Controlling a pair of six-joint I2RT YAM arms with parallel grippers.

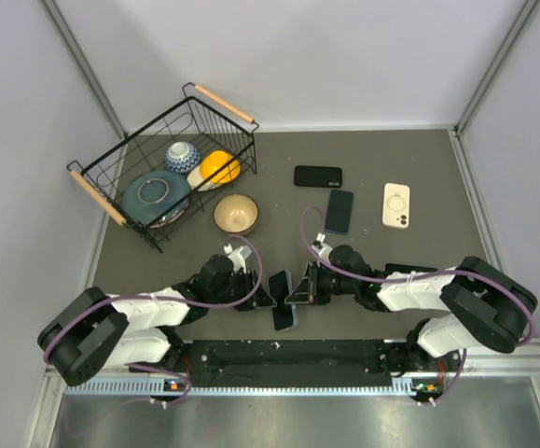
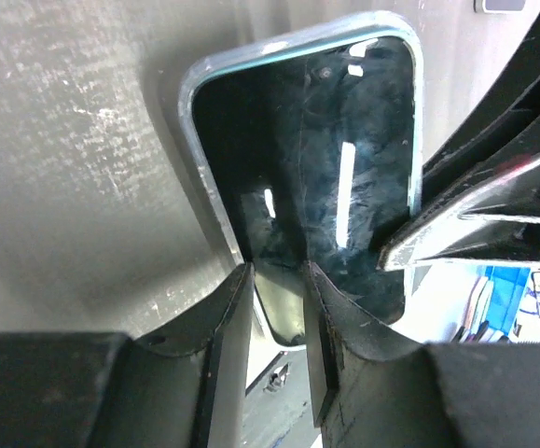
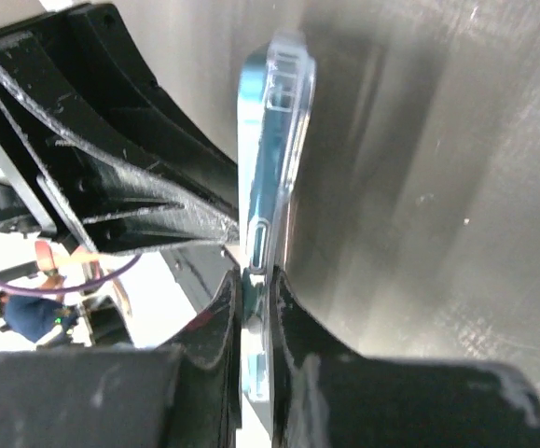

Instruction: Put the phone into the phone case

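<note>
The right pincer (image 3: 256,280) clamps the edge of the phone (image 3: 260,159), which runs lengthwise straight ahead of it, seemingly seated in the clear case (image 3: 297,93); the left pincer (image 2: 274,280), equally near, stands half-parted, grip unclear.

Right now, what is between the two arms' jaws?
The phone, a clear case on its edge; both sets of jaws pinch it. The top view shows it.

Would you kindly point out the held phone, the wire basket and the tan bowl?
held phone (image 2: 344,121): left wrist view, on its dark screen.
wire basket (image 1: 225,104): top external view, on its far wooden handle.
tan bowl (image 1: 236,215): top external view, on its bare inside.
</note>
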